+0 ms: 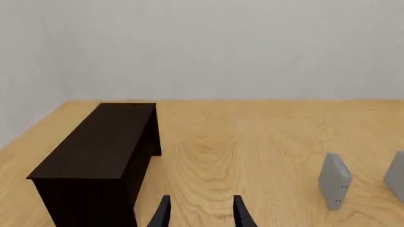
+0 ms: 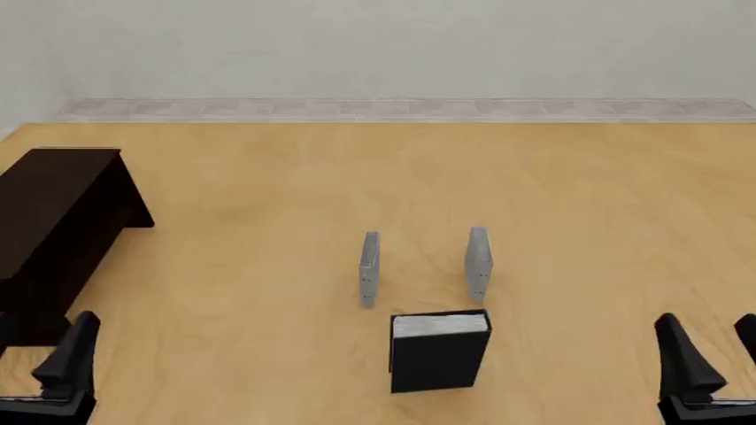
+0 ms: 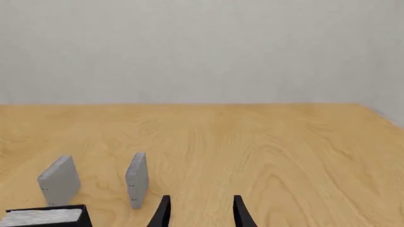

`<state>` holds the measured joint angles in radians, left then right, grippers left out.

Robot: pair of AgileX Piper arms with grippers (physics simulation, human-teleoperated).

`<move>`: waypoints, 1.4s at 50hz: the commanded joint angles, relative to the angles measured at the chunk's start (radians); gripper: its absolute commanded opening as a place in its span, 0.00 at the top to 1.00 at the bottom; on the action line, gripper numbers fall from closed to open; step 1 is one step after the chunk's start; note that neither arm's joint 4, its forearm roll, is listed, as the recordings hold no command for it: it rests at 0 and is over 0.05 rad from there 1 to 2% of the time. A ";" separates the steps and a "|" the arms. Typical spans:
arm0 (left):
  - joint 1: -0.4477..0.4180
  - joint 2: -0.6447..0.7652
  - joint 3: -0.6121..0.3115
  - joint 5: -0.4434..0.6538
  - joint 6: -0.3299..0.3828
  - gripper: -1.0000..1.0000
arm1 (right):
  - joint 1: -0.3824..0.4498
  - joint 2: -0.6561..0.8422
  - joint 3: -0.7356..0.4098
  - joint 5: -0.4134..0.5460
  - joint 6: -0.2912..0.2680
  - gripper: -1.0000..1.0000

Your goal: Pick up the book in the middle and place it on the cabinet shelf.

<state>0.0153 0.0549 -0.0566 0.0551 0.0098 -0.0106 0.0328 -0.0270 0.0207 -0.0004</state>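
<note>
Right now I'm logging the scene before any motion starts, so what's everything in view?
book: 1, black cover with white page edge, standing near the front, centre of the table, just nearer than the plates.
grey plates: 2, thin, upright, side by side with a gap, mid-table.
cabinet shelf: 1, very dark brown, far left.
table: 1, light wood.
left gripper: black, open, empty, near left.
right gripper: black, open, empty, near right.

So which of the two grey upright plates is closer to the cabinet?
The left grey plate, seen from the front view. It stands on the side toward the dark cabinet; the right grey plate stands farther away, beyond it.
</note>
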 commanded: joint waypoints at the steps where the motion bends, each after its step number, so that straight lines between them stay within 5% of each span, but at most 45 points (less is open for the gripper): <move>1: -0.017 -0.054 0.036 -0.041 -0.018 0.00 | 0.008 0.000 0.025 -0.048 0.011 0.00; 5: -0.039 -0.054 0.014 -0.020 -0.071 0.00 | 0.002 -0.003 0.026 -0.047 0.015 0.00; 8: -0.065 -0.054 -0.004 0.003 0.001 0.00 | -0.001 -0.003 0.026 -0.050 0.020 0.00; 28: -0.149 -0.047 -0.268 0.176 -0.020 0.00 | 0.008 -0.017 0.022 -0.042 0.033 0.00; 35: -0.219 0.067 -0.339 0.146 -0.032 0.00 | 0.009 -0.016 0.020 -0.043 0.039 0.00; 41: -0.334 0.231 -0.404 0.053 0.059 0.00 | 0.016 -0.024 0.022 -0.038 0.051 0.00; 46: -0.377 0.337 -0.421 -0.024 -0.028 0.00 | 0.016 -0.019 0.018 -0.041 0.057 0.00; 51: -0.483 0.468 -0.434 -0.062 0.013 0.00 | 0.023 -0.025 0.022 -0.037 0.052 0.00; 54: -0.545 0.550 -0.447 -0.075 0.124 0.00 | 0.037 -0.027 0.023 -0.037 0.057 0.00; 57: -0.578 0.572 -0.504 -0.051 0.053 0.00 | 0.041 -0.028 0.024 -0.036 0.062 0.00; 61: -0.636 0.640 -0.572 -0.020 0.099 0.00 | 0.045 -0.028 0.025 -0.032 0.062 0.00; 66: -0.694 0.672 -0.634 0.013 0.060 0.00 | 0.071 -0.027 0.025 -0.024 0.028 0.00; 70: -0.772 0.749 -0.693 0.031 0.141 0.00 | 0.071 -0.026 0.024 -0.018 0.055 0.00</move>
<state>-0.6098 0.6571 -0.6292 0.0559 0.0923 0.0418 0.0060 -0.0031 -0.0081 0.0497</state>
